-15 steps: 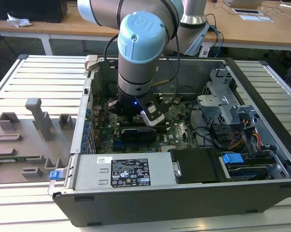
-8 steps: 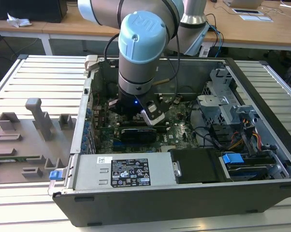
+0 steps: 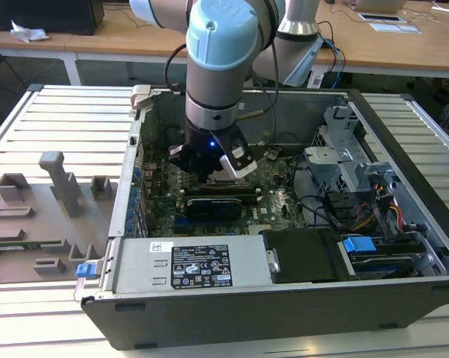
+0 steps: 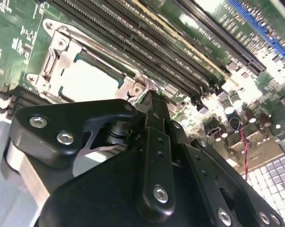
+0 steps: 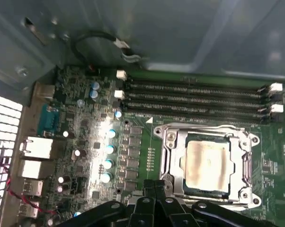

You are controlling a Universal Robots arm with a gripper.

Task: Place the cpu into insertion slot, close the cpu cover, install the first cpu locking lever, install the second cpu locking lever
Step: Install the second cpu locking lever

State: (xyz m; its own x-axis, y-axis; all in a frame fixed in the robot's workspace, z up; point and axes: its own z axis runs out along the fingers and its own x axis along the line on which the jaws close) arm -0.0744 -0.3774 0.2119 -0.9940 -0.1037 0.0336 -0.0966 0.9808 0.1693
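Observation:
The cpu (image 5: pixel 206 163), a square chip with a silvery top, lies flat in the insertion slot (image 5: pixel 247 198) on the green board. The cpu cover (image 5: pixel 173 158), a thin metal frame, lies down around the chip's edges. My gripper (image 5: pixel 156 187) is shut, its black fingertips together at the socket's corner next to a bank of memory slots. In the second wrist view my gripper's (image 4: pixel 149 94) tips meet beside a small metal tab at the socket's corner, with the cpu (image 4: pixel 88 80) just beyond. Whether the tips touch a lever I cannot tell. In the exterior view my gripper (image 3: pixel 209 168) reaches down into the open case.
Long black memory slots (image 5: pixel 194 99) run beside the socket. A power supply (image 3: pixel 202 268) lies along the case's near side, and a drive cage (image 3: pixel 344 149) with coloured cables (image 3: pixel 374 216) stands at the exterior view's right. A grey fixture plate (image 3: pixel 45 201) lies outside at the left.

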